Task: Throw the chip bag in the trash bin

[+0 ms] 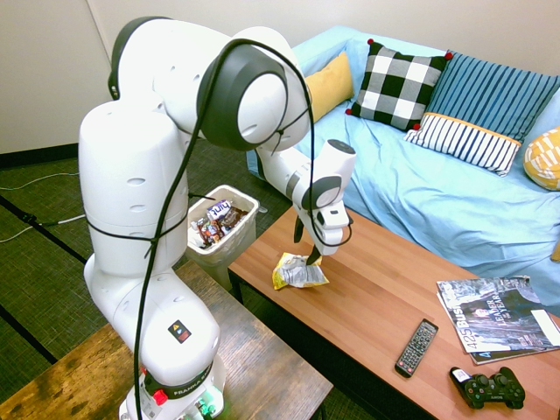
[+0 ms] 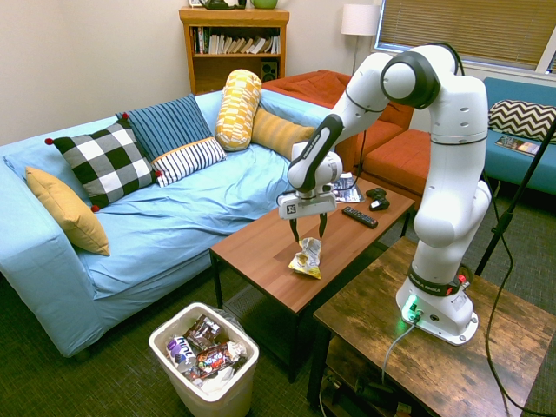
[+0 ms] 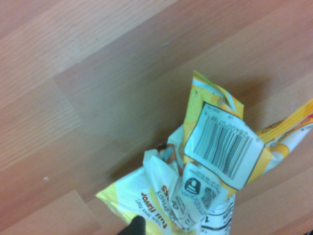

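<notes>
The bag (image 2: 307, 257), mid-frame on the table (image 2: 261, 248), is under the open gripper (image 2: 308, 239) but not yet grasped; next, it seemingly needs grasping, raising and carrying to the bin (image 2: 205, 366) at lower left.

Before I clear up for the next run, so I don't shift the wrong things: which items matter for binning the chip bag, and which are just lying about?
Belongs to the job:
chip bag, under the open gripper
trash bin, on the floor by the table end

Just lying about:
remote
game controller
magazine
sofa cushions
</notes>
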Controlling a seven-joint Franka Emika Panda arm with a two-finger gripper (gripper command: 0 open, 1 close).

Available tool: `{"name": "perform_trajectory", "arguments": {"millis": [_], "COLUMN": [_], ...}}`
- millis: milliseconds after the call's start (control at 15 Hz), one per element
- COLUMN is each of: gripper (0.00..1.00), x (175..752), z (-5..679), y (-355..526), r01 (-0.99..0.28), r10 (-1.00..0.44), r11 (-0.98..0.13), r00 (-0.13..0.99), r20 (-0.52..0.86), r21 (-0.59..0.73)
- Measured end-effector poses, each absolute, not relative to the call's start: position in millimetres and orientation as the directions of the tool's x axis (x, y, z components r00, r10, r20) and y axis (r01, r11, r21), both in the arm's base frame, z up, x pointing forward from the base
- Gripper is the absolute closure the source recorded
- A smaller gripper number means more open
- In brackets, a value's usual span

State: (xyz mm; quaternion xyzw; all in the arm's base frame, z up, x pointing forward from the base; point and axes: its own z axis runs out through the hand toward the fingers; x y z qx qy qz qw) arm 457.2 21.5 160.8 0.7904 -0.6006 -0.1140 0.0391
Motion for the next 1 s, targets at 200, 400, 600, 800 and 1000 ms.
{"name": "perform_trajectory", "arguments": {"millis": [200,400,600,800,1000], "gripper": [0.0,1.0,1.0,1.0,1.0], "x": [463.9,470.9,471.9,474.3,476.8], "z": [129.2,116.7,111.9,113.2,115.0], "y": [26.1,19.2,14.5,13.4,15.0], "r01": [-0.937,-0.942,-0.945,-0.947,-0.947], "r10": [-0.962,-0.968,-0.971,-0.972,-0.971], "r11": [-0.265,-0.243,-0.227,-0.225,-0.23], "r00": [0.239,0.219,0.202,0.201,0.207], "r20": [-0.134,-0.126,-0.126,-0.124,-0.123], "r21": [0.227,0.23,0.235,0.23,0.225]}}
